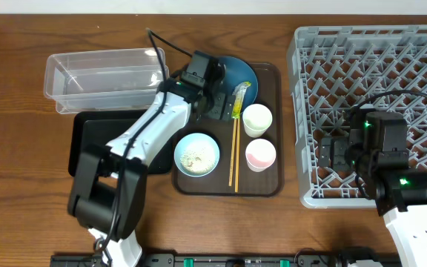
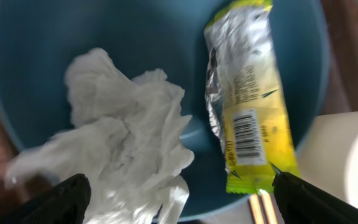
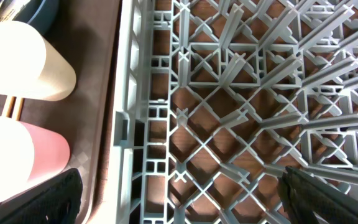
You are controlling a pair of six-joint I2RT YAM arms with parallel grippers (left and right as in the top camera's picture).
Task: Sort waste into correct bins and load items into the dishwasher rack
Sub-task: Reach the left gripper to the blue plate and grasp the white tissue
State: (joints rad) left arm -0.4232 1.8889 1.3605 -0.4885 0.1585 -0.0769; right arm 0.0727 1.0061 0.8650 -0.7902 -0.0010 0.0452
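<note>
My left gripper (image 1: 212,100) (image 2: 179,200) is open and low over the dark blue plate (image 1: 242,70) (image 2: 154,37). Its left finger is over the crumpled white tissue (image 2: 124,146). The yellow-green wrapper (image 1: 239,101) (image 2: 248,109) lies on the plate's right side. The light blue bowl (image 1: 196,154) holds rice. The white cup (image 1: 257,119) (image 3: 23,62), pinkish cup (image 1: 260,154) (image 3: 17,155) and chopsticks (image 1: 235,157) (image 2: 263,208) sit on the brown tray. My right gripper (image 1: 333,153) (image 3: 179,194) is open and empty over the grey rack's (image 1: 369,89) (image 3: 229,93) left edge. The tissue is hidden in the overhead view.
The clear tub (image 1: 102,74) stands at the back left, with the black tray (image 1: 87,144) just in front of it. The brown serving tray (image 1: 267,185) lies between them and the rack. My left arm stretches over the black tray and the brown tray's left rim.
</note>
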